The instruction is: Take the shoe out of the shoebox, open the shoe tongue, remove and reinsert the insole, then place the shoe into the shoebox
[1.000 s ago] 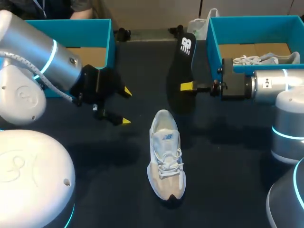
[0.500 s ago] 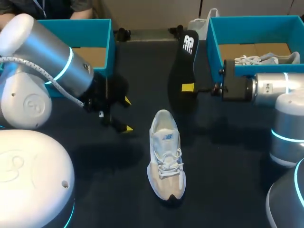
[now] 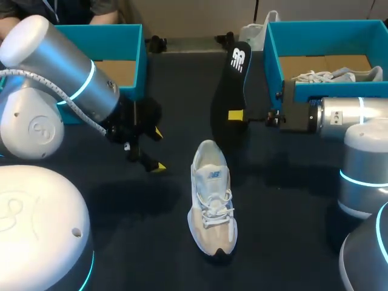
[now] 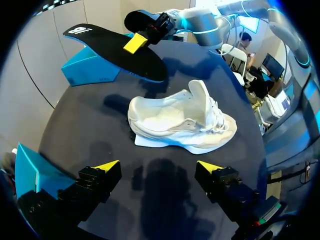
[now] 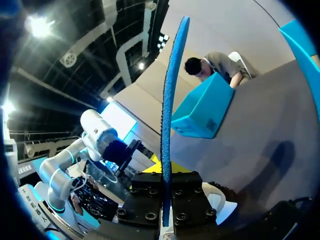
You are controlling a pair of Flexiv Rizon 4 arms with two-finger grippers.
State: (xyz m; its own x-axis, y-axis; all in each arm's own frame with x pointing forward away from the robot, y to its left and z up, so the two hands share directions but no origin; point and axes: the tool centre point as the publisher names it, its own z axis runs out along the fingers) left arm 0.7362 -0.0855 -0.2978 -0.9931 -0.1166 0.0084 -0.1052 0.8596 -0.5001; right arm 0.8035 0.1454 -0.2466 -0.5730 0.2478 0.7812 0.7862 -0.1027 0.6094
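A white and beige shoe [image 3: 212,197] lies on the dark table, heel toward the far side; in the left wrist view the shoe [image 4: 180,120] rests on its sole ahead of my fingers. My left gripper [image 3: 157,150] hovers open to the shoe's left, and its own view shows the left gripper [image 4: 159,167] with nothing in it. My right gripper [image 3: 236,115] is shut on the black insole [image 3: 230,85], held roughly flat above the table beyond the shoe's heel. The insole [image 5: 170,100] shows edge-on, blue, reaching out of the right gripper [image 5: 164,185].
A teal shoebox [image 3: 321,30] stands at the back right with a second white shoe [image 3: 333,76] inside. Another teal box [image 3: 118,33] stands at the back left. Bare tabletop surrounds the shoe.
My left gripper has come lower and nearer the shoe. The right gripper has kept the insole in nearly the same place, still held.
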